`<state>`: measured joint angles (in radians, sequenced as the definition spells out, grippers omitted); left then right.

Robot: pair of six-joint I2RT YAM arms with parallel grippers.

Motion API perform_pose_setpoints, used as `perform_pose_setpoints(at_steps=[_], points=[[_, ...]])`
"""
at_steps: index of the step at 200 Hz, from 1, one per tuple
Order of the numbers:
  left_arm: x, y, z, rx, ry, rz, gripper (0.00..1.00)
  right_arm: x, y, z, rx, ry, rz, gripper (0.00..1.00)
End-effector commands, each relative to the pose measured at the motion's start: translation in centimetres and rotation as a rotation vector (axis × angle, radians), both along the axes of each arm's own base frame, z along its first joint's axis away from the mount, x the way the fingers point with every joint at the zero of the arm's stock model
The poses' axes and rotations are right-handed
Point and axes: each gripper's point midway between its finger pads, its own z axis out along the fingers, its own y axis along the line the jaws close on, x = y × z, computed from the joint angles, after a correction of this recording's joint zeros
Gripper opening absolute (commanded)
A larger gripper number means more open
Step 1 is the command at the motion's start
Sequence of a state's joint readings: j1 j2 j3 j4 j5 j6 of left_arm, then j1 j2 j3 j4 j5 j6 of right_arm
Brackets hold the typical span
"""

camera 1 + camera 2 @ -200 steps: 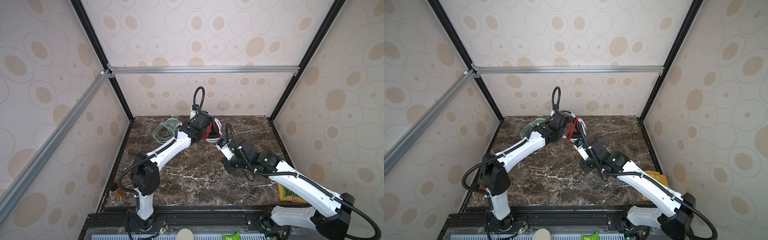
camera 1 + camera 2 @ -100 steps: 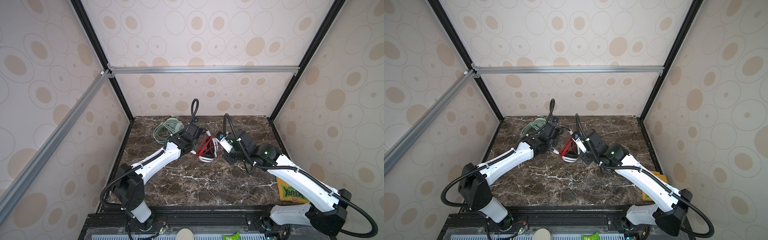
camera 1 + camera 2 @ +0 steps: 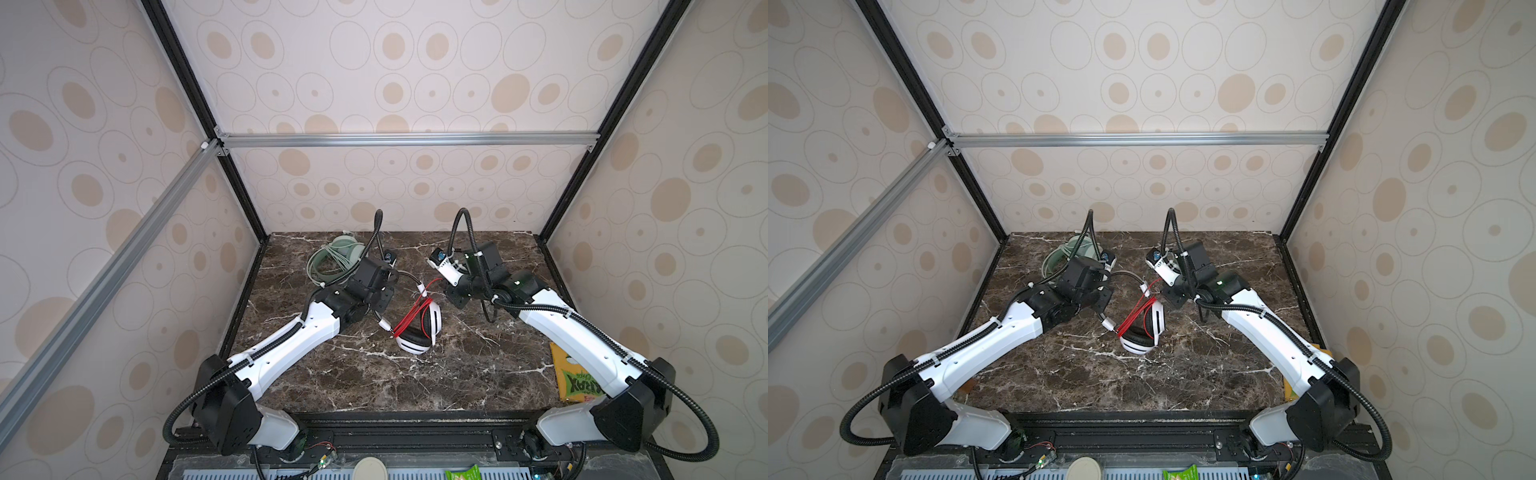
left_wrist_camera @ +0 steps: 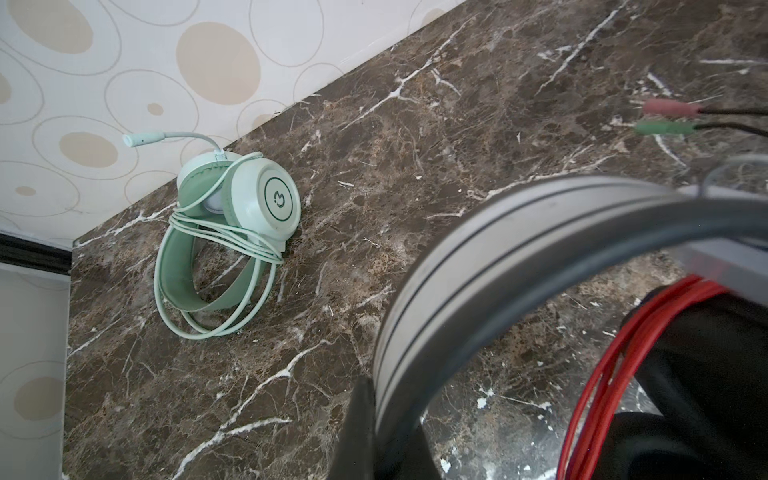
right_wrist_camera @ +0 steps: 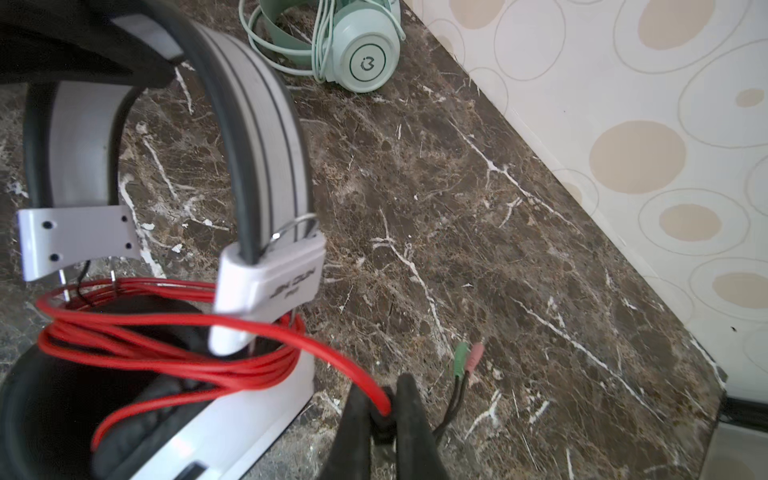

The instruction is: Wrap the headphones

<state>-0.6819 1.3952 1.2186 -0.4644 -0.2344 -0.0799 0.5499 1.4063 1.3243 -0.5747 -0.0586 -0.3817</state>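
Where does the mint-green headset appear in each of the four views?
Top view: mint-green headset at the table's far left corner, beyond the left arm.
Top view: same corner, partly behind that arm's hose.
Left wrist: whole, by the wall.
Right wrist: by the wall, cut off.
Shared landmark: red cable, in all four.

Bright, even, diffuse light throughout; no lamp in frame. Both top views sharp, with only faint soft shadows on the marble tabletop and wide-angle stretch toward the edges. Left wrist view: silver headband close to the lens, slightly soft; mint-green headset crisp. Right wrist view: red cable sharp, right gripper dark and soft, patterned wall clearly visible.
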Motion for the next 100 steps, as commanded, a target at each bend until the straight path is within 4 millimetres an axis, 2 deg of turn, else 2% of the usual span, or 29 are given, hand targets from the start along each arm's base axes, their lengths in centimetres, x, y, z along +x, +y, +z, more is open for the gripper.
perform_pose_setpoints(at_steps=[1,61,100], points=[[-0.8,-0.6,3.3,-0.08,-0.057,-0.049,0.0,-0.1,1.1,0.4,0.091,-0.028,0.128,0.0],[-1.2,-1.0,3.4,-0.097,-0.039,-0.074,0.0,0.0,1.1,-1.1,0.157,-0.061,0.166,0.0],[-1.3,-1.5,4.1,-0.119,-0.041,-0.1,0.0,1.3,0.3,-1.7,0.216,-0.04,0.131,0.0]])
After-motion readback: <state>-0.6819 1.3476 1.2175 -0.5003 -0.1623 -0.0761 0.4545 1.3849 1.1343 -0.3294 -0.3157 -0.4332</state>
